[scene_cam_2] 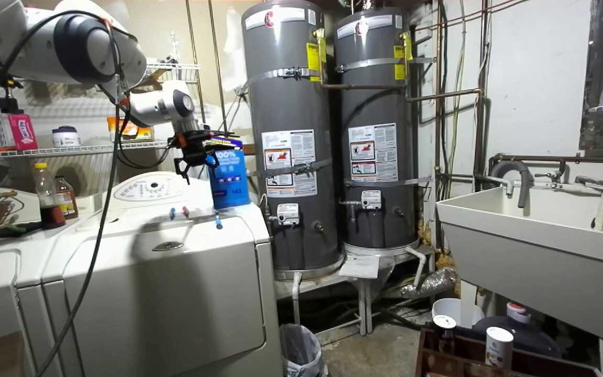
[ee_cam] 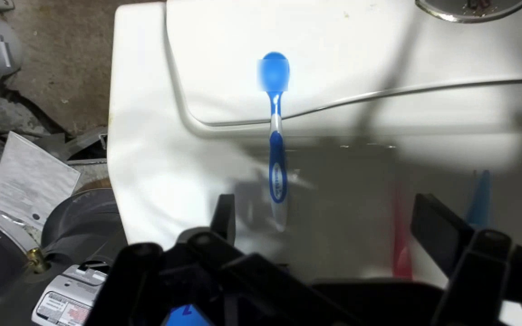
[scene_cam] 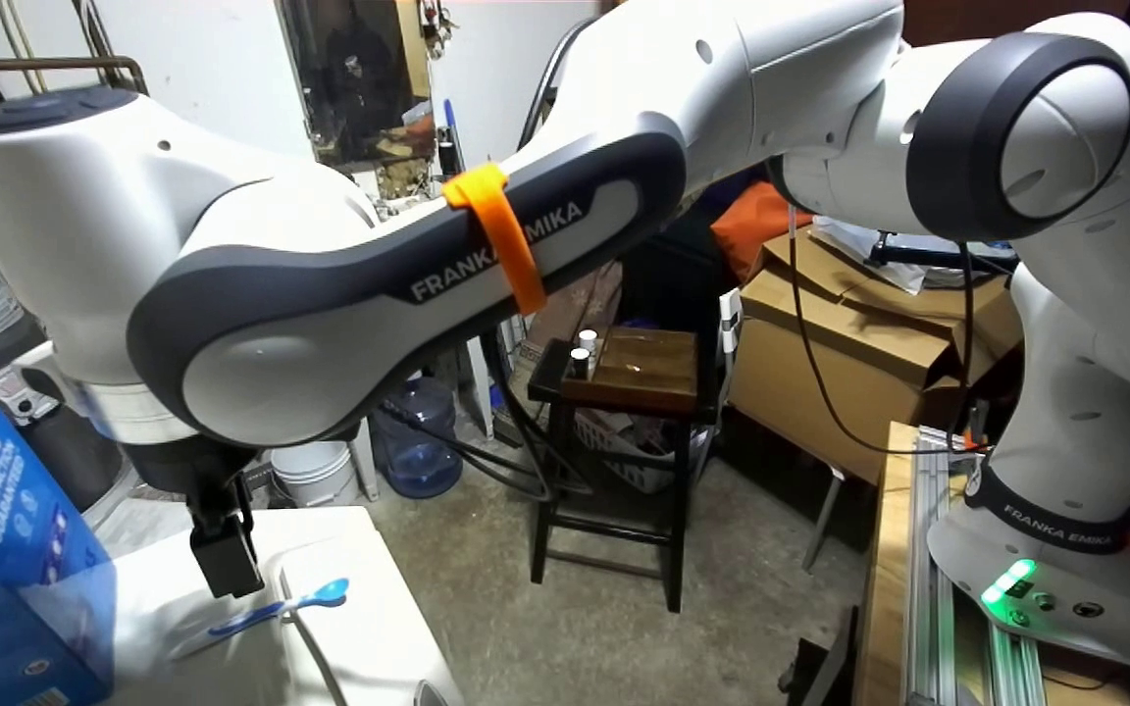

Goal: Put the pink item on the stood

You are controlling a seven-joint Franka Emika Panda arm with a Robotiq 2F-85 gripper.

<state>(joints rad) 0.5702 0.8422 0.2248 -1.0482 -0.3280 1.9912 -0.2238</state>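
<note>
The pink item (ee_cam: 401, 244) is a thin, long pink piece lying on the white washer (scene_cam_2: 176, 272). It shows blurred in the wrist view, its near end cut off by the gripper body. In an exterior view it is a small pink spot (scene_cam_2: 185, 211); the camera that sees the stool does not show it. My gripper (ee_cam: 324, 208) is open and empty above the washer, the pink item between the fingers' lines but nearer the right finger. The gripper (scene_cam_2: 200, 172) hangs above it. The dark brown stool (scene_cam: 677, 520) stands on the floor, holding a brown wooden tray (scene_cam: 648, 363).
A blue spoon (ee_cam: 277, 158) lies left of the pink item; another blue item (ee_cam: 479, 203) lies right of it. A tall blue box (scene_cam_2: 230, 178) stands on the washer beside the gripper. White-capped bottles (scene_cam: 581, 363) stand on the stool. A cable (scene_cam: 506, 461) hangs before the stool.
</note>
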